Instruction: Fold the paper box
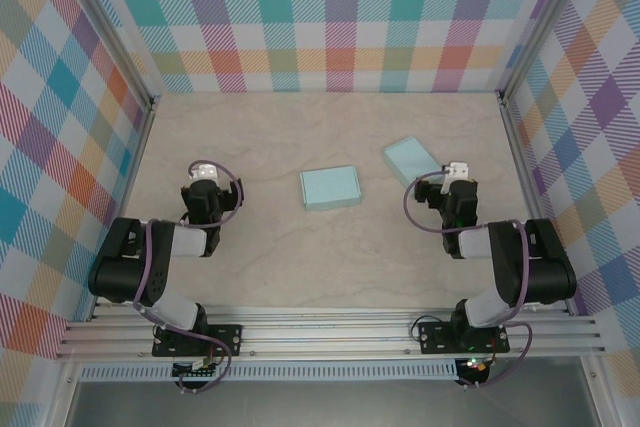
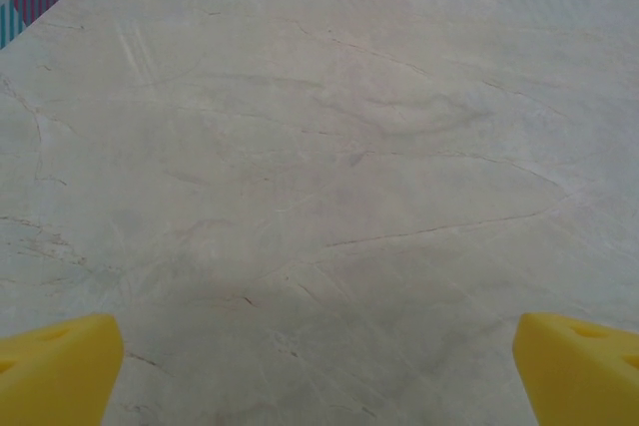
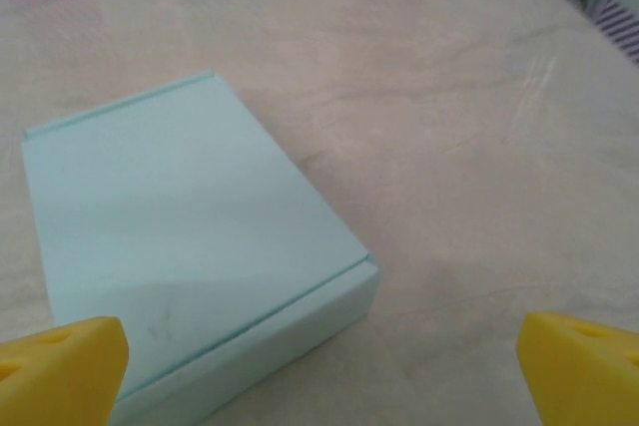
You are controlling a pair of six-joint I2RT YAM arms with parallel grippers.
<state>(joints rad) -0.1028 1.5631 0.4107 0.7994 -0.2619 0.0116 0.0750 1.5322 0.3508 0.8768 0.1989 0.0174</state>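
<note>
Seemingly idle | left gripper stood wide apart, empty, over table | right gripper likewise spread, empty, just beside pale-blue box | 2nd blue box lay mid-table, untouched | both looked closed up; prob. done, or not begun – couldn't tell.

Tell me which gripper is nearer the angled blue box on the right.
Right. The right gripper hangs open just beside the angled box; the left gripper is across the table, beyond the middle box.

Pale marbled tabletop, plaid walls on three sides, aluminium rails along the near edge
</note>
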